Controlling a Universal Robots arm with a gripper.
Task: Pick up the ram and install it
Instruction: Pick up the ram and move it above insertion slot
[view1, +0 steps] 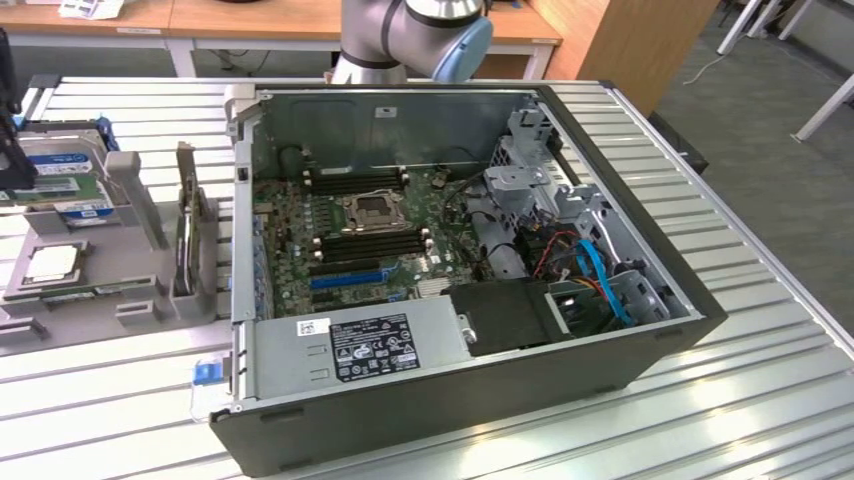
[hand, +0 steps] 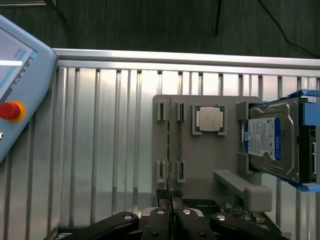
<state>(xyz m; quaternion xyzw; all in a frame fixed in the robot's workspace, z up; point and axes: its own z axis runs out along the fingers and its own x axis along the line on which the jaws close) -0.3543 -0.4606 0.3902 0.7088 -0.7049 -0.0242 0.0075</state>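
The ram (hand: 170, 145) stands on its long edge in the slots of a grey parts holder (hand: 210, 165), next to a CPU (hand: 209, 120). In the exterior view the ram (view1: 100, 292) is a thin green strip at the holder's near edge, at the exterior view's left of the open computer case (view1: 641, 250). My gripper (hand: 170, 220) hangs well above the holder, in line with the ram's edge, fingers (hand: 159, 222) shut on another ram stick. Black memory slots (view1: 354, 180) lie on the motherboard inside the case.
A blue-labelled hard drive (hand: 272, 140) stands in the holder, and a green expansion card (view1: 190, 230) stands upright beside the case. A teach pendant (hand: 15, 100) rests on the slatted metal table (view1: 747, 400). The arm's base (view1: 400, 30) rises behind the case.
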